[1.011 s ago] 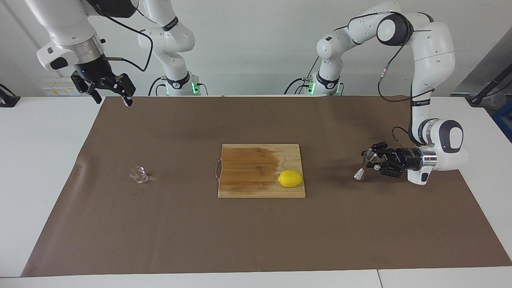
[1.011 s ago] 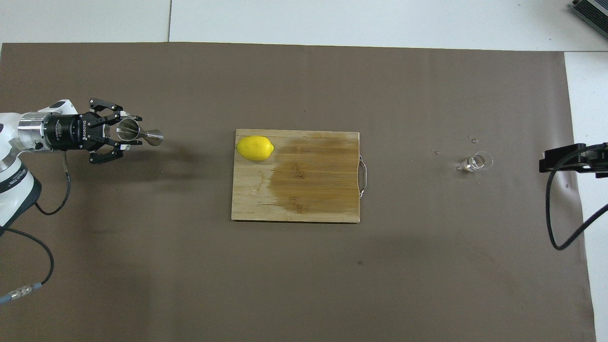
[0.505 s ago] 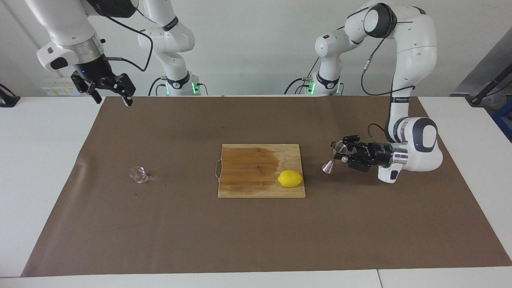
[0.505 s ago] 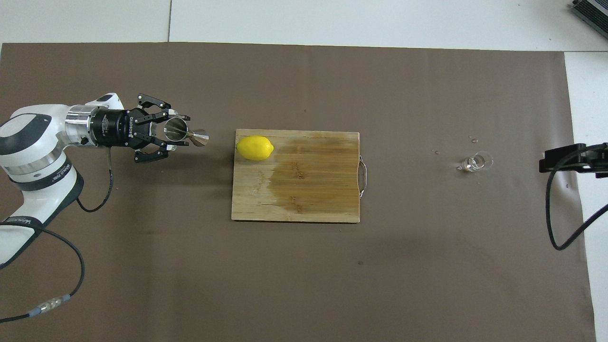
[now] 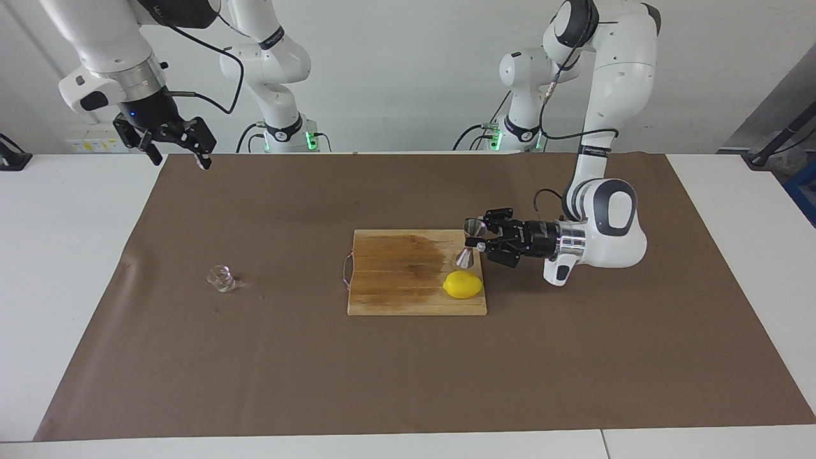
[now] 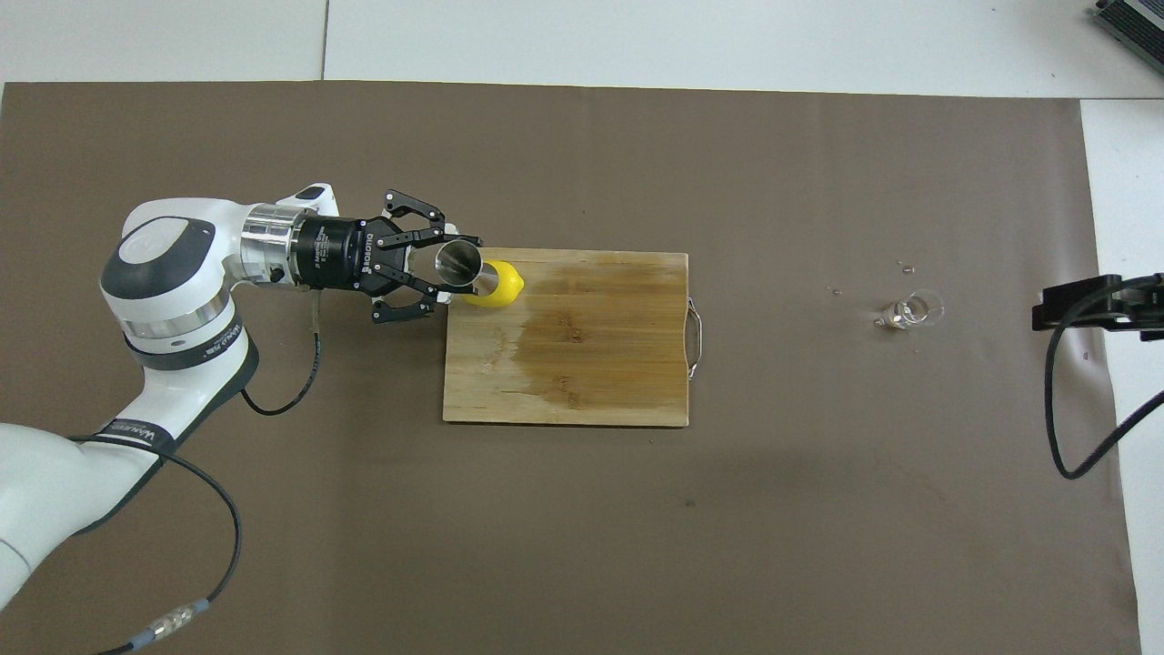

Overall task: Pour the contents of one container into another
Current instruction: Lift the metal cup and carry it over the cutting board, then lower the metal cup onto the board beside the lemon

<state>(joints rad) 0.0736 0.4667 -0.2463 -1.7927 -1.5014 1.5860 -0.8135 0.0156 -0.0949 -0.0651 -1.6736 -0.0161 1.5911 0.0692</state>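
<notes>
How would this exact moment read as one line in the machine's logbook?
left gripper: shut on shiny steel hourglass jigger, over wooden cutting board edge | right gripper: open, waiting | clear glass cup: untouched on brown mat

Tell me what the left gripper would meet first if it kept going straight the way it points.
Likely nothing at once: the left gripper, shut on the jigger, points level along the cutting board, above the lemon. The glass cup sits lower down that line; height is unclear.

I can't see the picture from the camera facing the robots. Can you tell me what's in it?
The left gripper holds a steel jigger over the cutting board's edge, above a lemon. The right gripper waits open; a glass cup sits alone.
</notes>
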